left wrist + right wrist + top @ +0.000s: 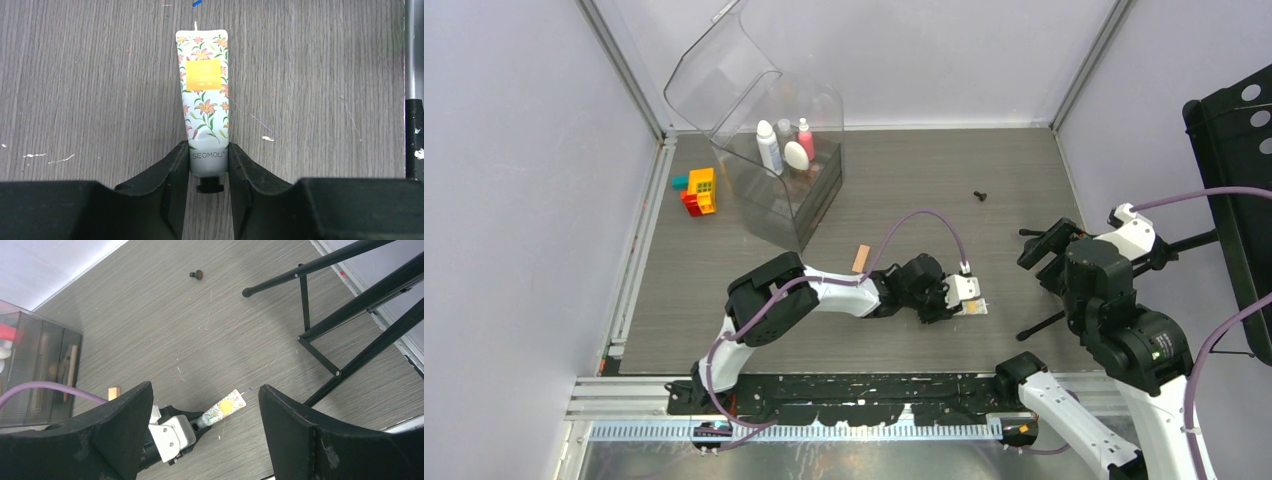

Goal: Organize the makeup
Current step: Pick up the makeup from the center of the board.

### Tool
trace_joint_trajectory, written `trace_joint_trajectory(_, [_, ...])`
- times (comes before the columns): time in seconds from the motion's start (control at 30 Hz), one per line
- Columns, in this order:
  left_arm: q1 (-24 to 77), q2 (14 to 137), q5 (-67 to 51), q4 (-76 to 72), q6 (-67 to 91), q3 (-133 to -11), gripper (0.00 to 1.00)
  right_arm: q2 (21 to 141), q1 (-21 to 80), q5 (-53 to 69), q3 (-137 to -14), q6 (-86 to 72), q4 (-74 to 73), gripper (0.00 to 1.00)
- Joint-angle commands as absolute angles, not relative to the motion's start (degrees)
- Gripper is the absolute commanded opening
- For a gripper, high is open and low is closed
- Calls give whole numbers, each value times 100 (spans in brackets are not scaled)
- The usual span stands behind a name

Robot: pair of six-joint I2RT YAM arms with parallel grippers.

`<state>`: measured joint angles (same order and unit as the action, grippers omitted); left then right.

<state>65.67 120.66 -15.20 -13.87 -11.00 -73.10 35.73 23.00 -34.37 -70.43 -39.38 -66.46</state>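
Observation:
A floral cream tube (202, 95) lies flat on the grey table with its black cap toward my left gripper (208, 150). Both fingers press the tube's sides just above the cap, so the left gripper is shut on it. From above, the tube (975, 307) sits right of centre at the left gripper's (959, 300) tip. My right gripper (205, 390) hangs open above the table, with nothing between its fingers and the tube (225, 407) far below. A white bottle (768, 146), a pink bottle (806, 140) and a white oval compact (796, 155) stand in the clear case (774, 215).
A peach block (861, 259) lies left of the left wrist. A small black knobbed piece (980, 196) rests further back. Colourful toy bricks (698, 190) sit left of the case. Black stand legs (325, 340) cross the table's right side.

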Motion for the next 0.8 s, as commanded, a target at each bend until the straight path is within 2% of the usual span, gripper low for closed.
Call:
trace_joint_trajectory(0.0, [6579,11998,-1340,-1239,-1264,-7237,32,3498,2275,-3477,-6969,-3952,-6464,81])
trace_joint_trajectory(0.2, [6578,11905,-1340,-1210,-1191,-7134,23,3506,2274,-3400,-6867,-3989,-6377,81])
trace_joint_trajectory(0.43, [6576,11366,-949,-1477,-970,-6625,23,3473,2274,-3395,-6819,-4036,-6366,81])
trace_joint_trajectory(0.77, [6532,9724,-88,-1749,-603,-5580,23,3304,2276,-2764,-6347,-4068,-5654,81])
